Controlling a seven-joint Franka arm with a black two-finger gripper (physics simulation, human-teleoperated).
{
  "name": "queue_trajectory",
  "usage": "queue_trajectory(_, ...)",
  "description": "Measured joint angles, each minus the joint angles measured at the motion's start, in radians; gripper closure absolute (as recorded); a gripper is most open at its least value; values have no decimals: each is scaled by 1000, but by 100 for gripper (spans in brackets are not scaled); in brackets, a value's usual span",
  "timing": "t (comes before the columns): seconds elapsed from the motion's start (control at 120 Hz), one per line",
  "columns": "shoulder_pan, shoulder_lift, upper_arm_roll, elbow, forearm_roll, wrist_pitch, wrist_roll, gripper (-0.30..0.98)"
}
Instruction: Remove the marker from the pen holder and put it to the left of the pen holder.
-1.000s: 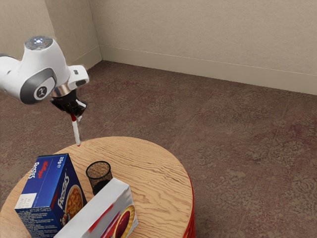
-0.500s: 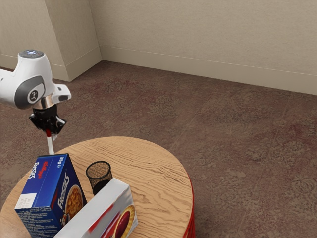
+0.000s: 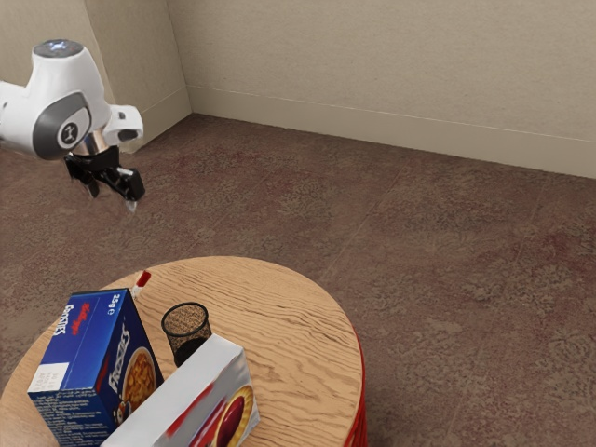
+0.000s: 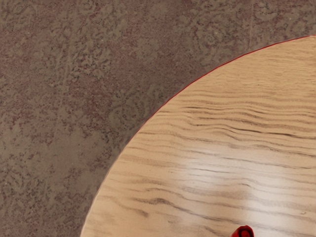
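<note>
Exterior view: The gripper [image 3: 113, 198], fingers parted and empty, hangs above the red-ended marker [image 3: 142, 279], partly hidden beyond the blue cereal box [image 3: 84, 343].

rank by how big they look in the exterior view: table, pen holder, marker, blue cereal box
1. Table
2. Blue cereal box
3. Pen holder
4. Marker, partly hidden by the cereal box

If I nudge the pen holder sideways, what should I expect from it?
The pen holder is probably light for its size, since its walls look like thin dark mesh. It stands on end, so a push near the rim might tip it, while a low push would more likely slide it. Toward the white box close by, it would probably soon be stopped.
</note>
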Motion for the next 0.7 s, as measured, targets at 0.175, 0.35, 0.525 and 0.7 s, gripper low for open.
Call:
queue_trajectory(0.175, -102, -84, -6, 158, -8, -55, -10, 3)
queue_trajectory(0.35, -186, -130, -8, 229, -21, -228, -88, 1)
queue_trajectory(0.525, -219, -123, -27, 284, -27, -396, -157, 1)
queue_trajectory(0.7, -225, -111, -28, 285, -27, -488, -186, 0)
